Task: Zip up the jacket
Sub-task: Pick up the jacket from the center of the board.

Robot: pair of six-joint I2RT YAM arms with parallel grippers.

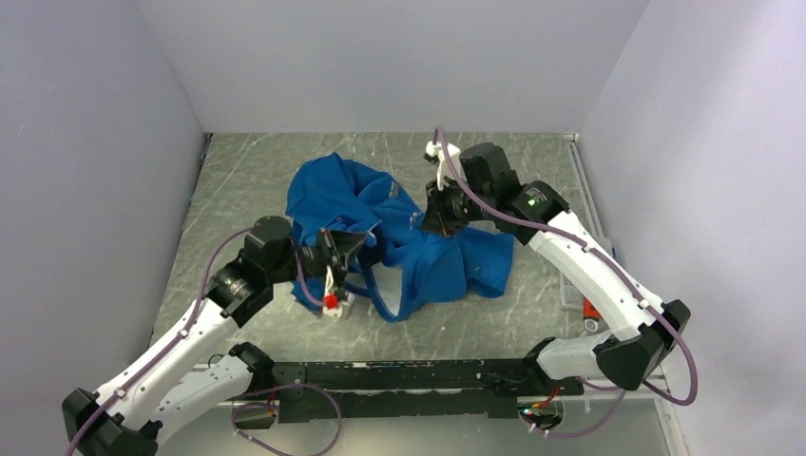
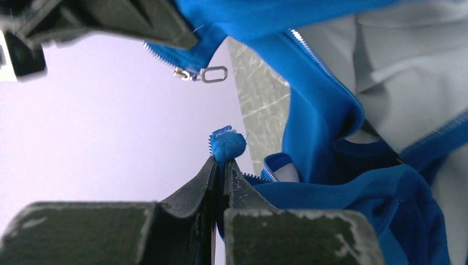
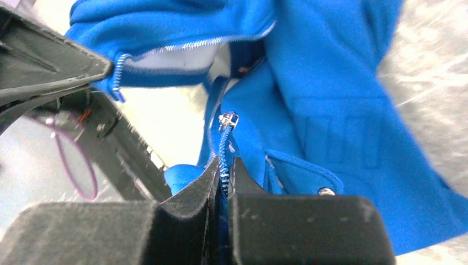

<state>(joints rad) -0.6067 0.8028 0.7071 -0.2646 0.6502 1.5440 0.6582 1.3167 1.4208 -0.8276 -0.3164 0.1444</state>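
Observation:
The bright-blue jacket (image 1: 447, 258) lies crumpled mid-table with its front unzipped, and pale grey lining (image 2: 408, 61) shows inside. My left gripper (image 1: 359, 245) is shut on the blue end of one zipper edge (image 2: 226, 144), whose teeth poke out above the fingertips. My right gripper (image 1: 430, 215) is shut on the other zipper tape (image 3: 223, 152). The silvery slider (image 3: 228, 120) sits just beyond its fingertips. The same slider and its ring pull (image 2: 203, 74) hang under the right gripper's fingers (image 2: 110, 22) in the left wrist view. A front pocket (image 3: 301, 174) with a snap lies right of the tape.
The grey scuffed table (image 1: 247, 171) is boxed in by pale walls on three sides. A black rail (image 1: 399, 375) runs along the near edge between the arm bases. An orange-handled tool (image 1: 589, 309) lies by the right arm.

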